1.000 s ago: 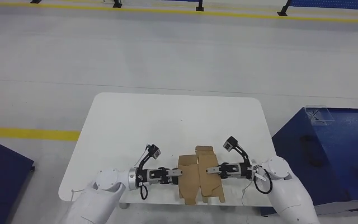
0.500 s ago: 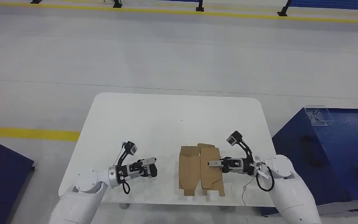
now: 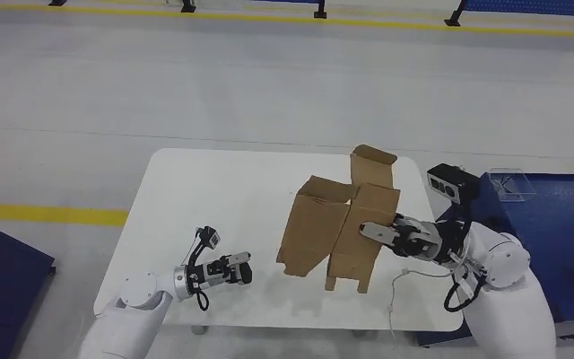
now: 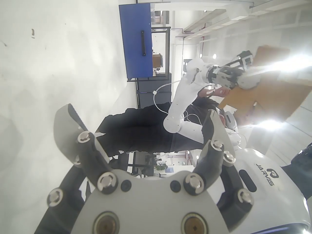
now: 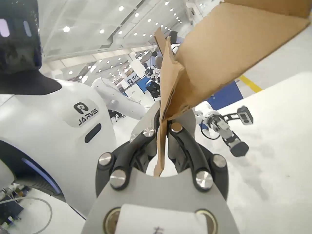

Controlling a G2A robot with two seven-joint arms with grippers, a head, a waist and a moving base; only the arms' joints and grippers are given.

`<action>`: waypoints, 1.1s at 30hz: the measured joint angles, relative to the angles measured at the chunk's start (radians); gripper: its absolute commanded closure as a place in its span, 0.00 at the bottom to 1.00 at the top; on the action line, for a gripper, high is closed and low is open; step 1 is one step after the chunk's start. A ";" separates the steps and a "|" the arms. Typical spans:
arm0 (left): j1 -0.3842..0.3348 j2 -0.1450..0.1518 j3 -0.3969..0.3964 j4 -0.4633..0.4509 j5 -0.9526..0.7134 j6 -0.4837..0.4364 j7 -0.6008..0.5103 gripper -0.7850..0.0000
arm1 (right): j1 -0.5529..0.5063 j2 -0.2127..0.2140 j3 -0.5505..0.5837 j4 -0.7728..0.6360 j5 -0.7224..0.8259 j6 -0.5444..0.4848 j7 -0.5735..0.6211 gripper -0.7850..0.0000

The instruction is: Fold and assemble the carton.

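Since half a second ago the carton [image 3: 336, 235] has risen from a lower hold above the desk [image 3: 224, 188] to steeply upright and half opened, its long axis near vertical. Our right tool [image 3: 368, 231] pinches a panel edge on its right side, that arm raised and bent. Our left tool [image 3: 240, 263] sits low over the desk, fingers spread and holding nothing, well apart to the carton's left. We judge it must travel right and upward to meet the free panel.

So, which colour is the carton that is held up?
The carton is plain brown, with no pattern; the top view shows it best.
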 measured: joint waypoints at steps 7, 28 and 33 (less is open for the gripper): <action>0.000 0.000 0.000 0.000 0.000 0.000 0.000 0.00 | 0.026 -0.007 -0.106 0.028 0.039 0.057 -0.019 1.00; 0.000 0.000 0.000 0.000 0.000 0.000 0.000 0.00 | 0.098 -0.157 -0.740 0.218 1.458 0.999 0.213 1.00; 0.000 0.000 0.000 0.000 0.000 0.000 0.000 0.00 | 0.090 -0.185 -0.817 0.204 1.661 1.164 0.115 1.00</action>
